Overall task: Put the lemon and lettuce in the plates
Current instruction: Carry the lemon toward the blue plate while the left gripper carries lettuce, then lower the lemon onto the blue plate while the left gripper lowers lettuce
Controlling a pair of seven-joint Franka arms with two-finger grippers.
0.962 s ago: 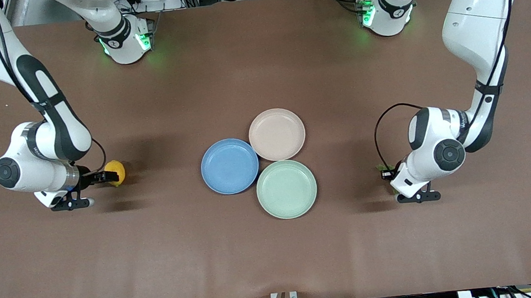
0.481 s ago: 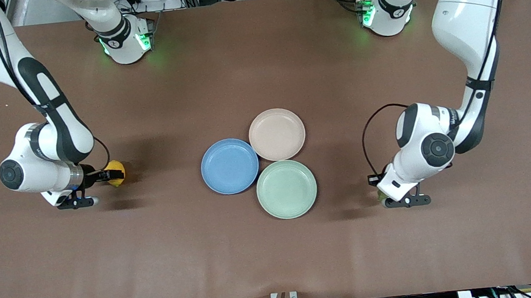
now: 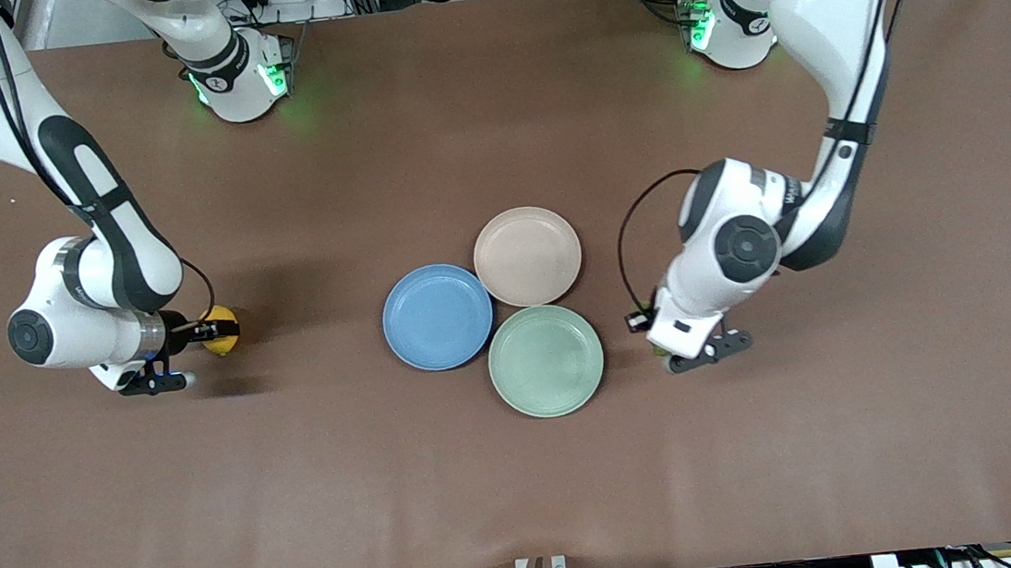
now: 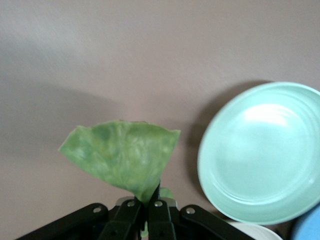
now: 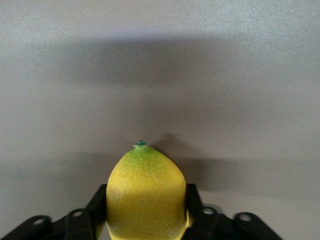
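Observation:
My right gripper [image 3: 215, 330] is closing on the yellow lemon [image 3: 221, 330], still resting on the table toward the right arm's end; the lemon fills the right wrist view [image 5: 145, 195] between the black fingers [image 5: 196, 205]. My left gripper [image 3: 653, 325] is shut on the green lettuce leaf [image 4: 125, 157], held up in the air beside the mint-green plate [image 3: 546, 360]; in the front view the wrist hides most of the leaf. The blue plate [image 3: 437, 316] and the beige-pink plate [image 3: 527, 256] sit empty at the table's middle.
The mint-green plate also shows in the left wrist view [image 4: 262, 152], with a sliver of the blue plate [image 4: 309, 227] at the corner. Both arm bases stand along the table's edge farthest from the front camera.
My left arm has lifted the lettuce and carried it toward the plates, now beside the mint-green one. My right gripper is closing on the lemon and has shifted slightly.

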